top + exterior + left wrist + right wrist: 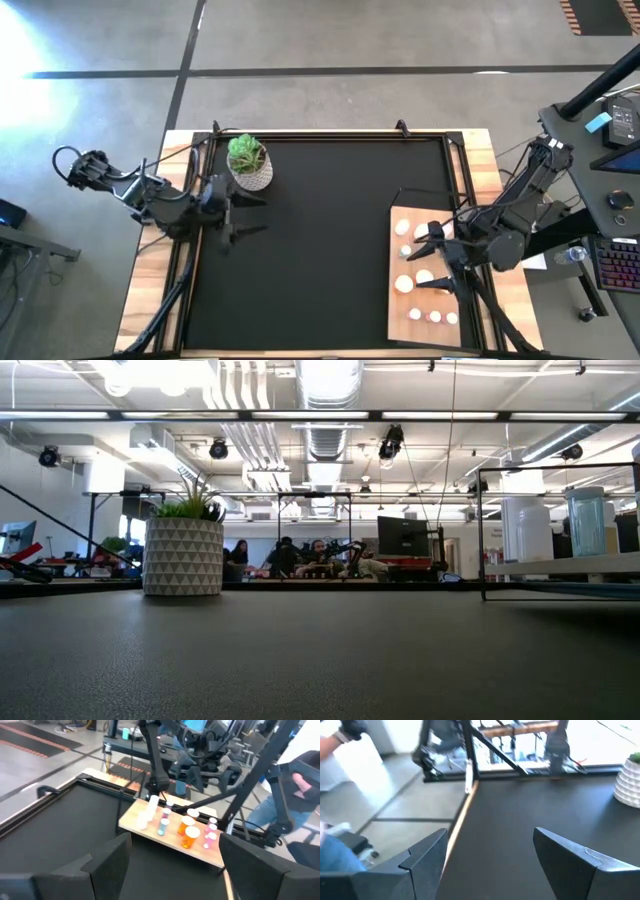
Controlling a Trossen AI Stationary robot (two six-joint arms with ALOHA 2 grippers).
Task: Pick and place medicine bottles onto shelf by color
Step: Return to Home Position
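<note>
**Q:** Item one, medicine bottles (191,836): where are they, and why there?

**A:** They are listed on the shelf (397,265), which is laid on the right, near part of the black mat (320,260). Grouping by colour is noted. White is set toward the far end, with one teal-banded bottle beside it. Orange is placed in the middle and pink toward the near end. Every bottle in view is stood upright on the board, so the sorting is judged all but complete.

**Q:** Item two, right gripper (432,258)?

**A:** It is recorded above the shelf, pointed left across the mat, with the arm bent back toward the right rim. The fingers are spread wide and nothing is held. A retreat to rest is judged to be the step in hand.

**Q:** Item three, left gripper (245,215)?

**A:** It is entered at the left edge of the mat, just beside the potted plant (248,160) on its near side. The arm is folded and pointed right. The fingers are set wide apart and empty, and the arm is judged to be waiting.

**Q:** Risk?

**A:** The right gripper is held over the caps, so a low sweep could topple a row.
</note>
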